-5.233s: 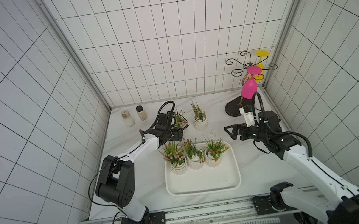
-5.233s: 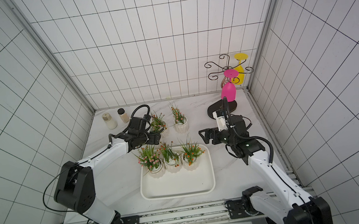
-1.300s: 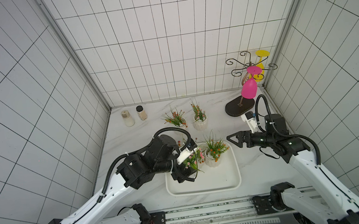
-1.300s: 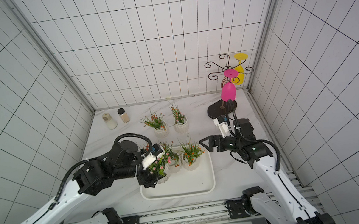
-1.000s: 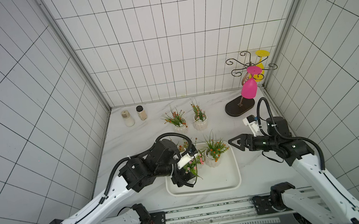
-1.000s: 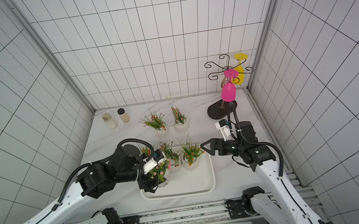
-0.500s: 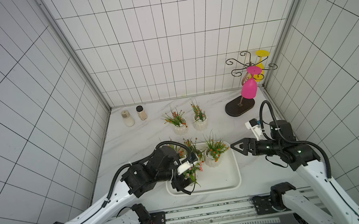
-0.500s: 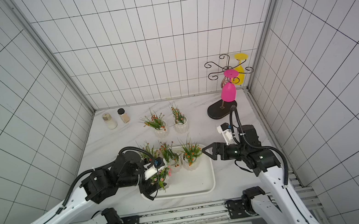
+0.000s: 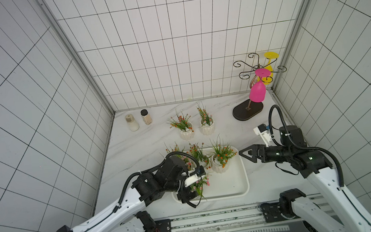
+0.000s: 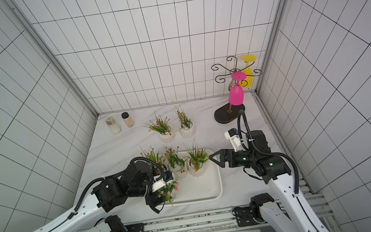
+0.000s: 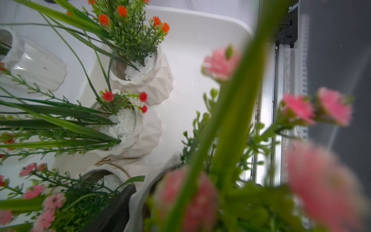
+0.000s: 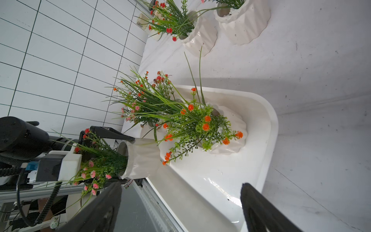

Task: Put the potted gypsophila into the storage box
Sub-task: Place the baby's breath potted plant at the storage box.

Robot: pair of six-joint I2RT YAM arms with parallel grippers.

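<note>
I'm holding a pink-flowered pot (image 12: pixel 140 158) clamped in the left gripper (image 9: pixel 189 191) over the bare near-left corner of the storage box (image 9: pixel 235 189) — other pots (image 9: pixel 219 166) are filling its far row — right gripper (image 9: pixel 243 154) hovering just right, jaws apart.

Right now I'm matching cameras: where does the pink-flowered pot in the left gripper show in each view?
In a top view: pot at the box's near left corner.
In a top view: same corner, pot, box.
Left wrist: close and blurred, filling the foreground.
Right wrist: sharp, clamped in the left gripper, by the box.
Shared landmark: the white box.
</note>
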